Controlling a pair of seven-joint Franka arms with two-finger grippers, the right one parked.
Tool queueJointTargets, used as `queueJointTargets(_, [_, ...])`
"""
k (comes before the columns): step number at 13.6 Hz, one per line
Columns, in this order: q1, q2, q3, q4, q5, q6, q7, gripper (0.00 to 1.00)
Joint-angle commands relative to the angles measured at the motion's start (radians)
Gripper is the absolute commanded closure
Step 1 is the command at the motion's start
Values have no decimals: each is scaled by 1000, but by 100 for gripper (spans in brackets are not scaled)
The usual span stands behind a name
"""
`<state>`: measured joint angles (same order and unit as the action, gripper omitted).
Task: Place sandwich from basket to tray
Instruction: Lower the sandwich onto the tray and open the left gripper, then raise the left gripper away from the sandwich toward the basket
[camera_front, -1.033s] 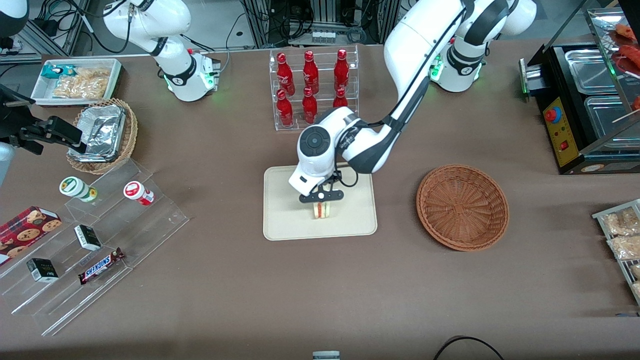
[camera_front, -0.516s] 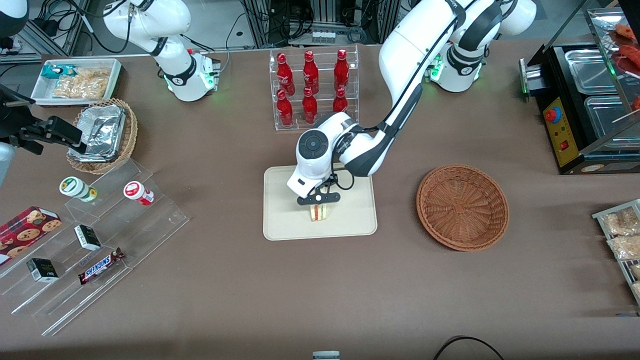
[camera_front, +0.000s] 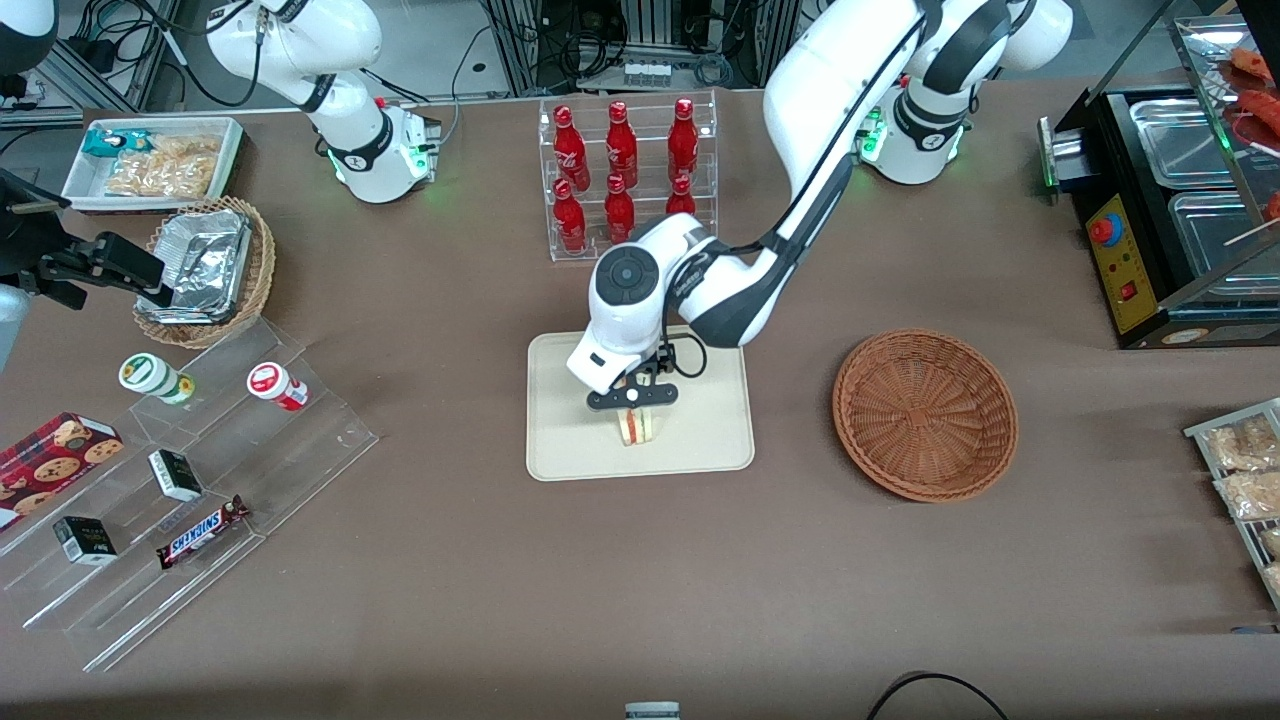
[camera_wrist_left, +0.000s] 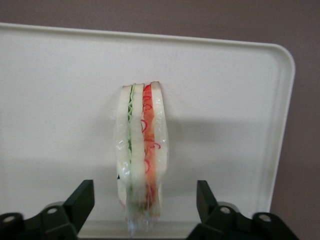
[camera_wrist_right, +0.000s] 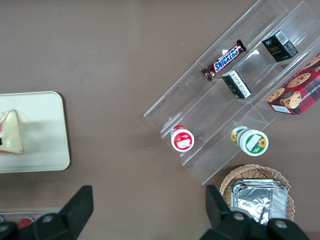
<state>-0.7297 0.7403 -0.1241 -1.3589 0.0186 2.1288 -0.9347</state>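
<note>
The sandwich (camera_wrist_left: 141, 150) stands on edge on the tray (camera_front: 570, 440), its red and green filling layers showing between pale bread slices; the left arm's end effector (camera_front: 632, 400) hangs directly above it, over the middle of the tray; its two fingers (camera_wrist_left: 80, 202) are spread apart, one on each side of the sandwich with a clear gap to the bread on both sides, so it grips nothing; whether the fingertips reach down level with the sandwich's upper edge is hard to judge from the front view. From the right wrist view the sandwich (camera_wrist_right: 11, 132) shows as a triangular wedge on the tray (camera_wrist_right: 45, 135). The basket (camera_front: 925, 414) sits on the brown table (camera_front: 640, 580) beside the tray, toward the working arm's end, apart from it and with nothing in it. A clear rack of red bottles (camera_front: 625, 175) stands farther from the front camera than the tray.
</note>
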Motion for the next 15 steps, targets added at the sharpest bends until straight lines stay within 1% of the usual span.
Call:
queueJointTargets(1, [-4,-100,24,-19,11,-108,-19,0])
queueJointTargets(2, [-5,-123,55,-19,11,-157,-13,0])
queueJointTargets(4, [-4,-165,72,-20,6,-225,-22,0])
queueJointTargets(8, [10,-202,127,-26,7,-352,-29,0])
queueJointTargets(10, [38,-219,149,-35,7,-435,-23,0])
queueJointTargets(12, [104,-254,152,-77,9,-438,-3,0])
queueJointTargets(15, [166,-324,152,-164,9,-434,108,0])
